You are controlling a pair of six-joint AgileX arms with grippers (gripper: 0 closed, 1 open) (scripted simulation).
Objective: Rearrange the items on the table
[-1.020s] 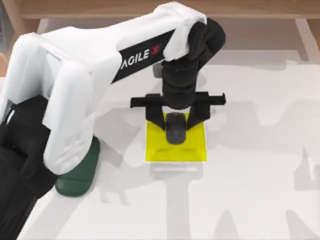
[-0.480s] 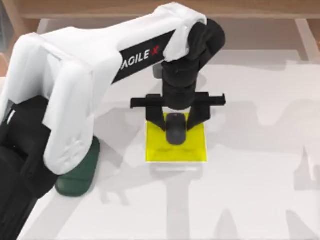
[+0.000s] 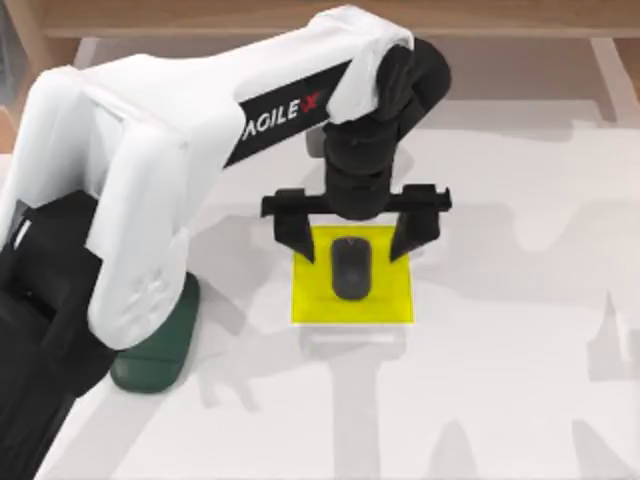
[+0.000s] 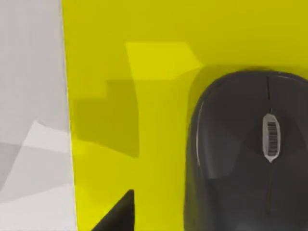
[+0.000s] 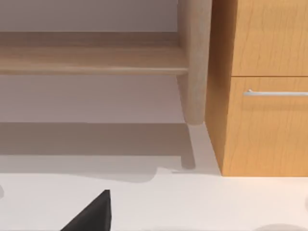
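A small black oval mouse (image 3: 351, 268) lies on the yellow square pad (image 3: 385, 300) near the middle of the white table (image 3: 500, 400). My left gripper (image 3: 354, 254) hangs right over it, open wide, one finger at each side of the mouse and clear of it. The left wrist view looks down on the mouse (image 4: 245, 154), the pad (image 4: 144, 72) and one black fingertip (image 4: 118, 216). My right gripper (image 5: 159, 226) is parked and open, facing the back of the table.
A dark green stand (image 3: 150, 355) sits at the left, partly under my left arm. A light wooden shelf (image 5: 96, 57) and a wooden cabinet (image 5: 264, 120) with a drawer handle rise along the table's back edge.
The left gripper's fingers have spread apart and let go of the mouse, which now rests slightly lower on the yellow pad. The arm itself has hardly shifted.
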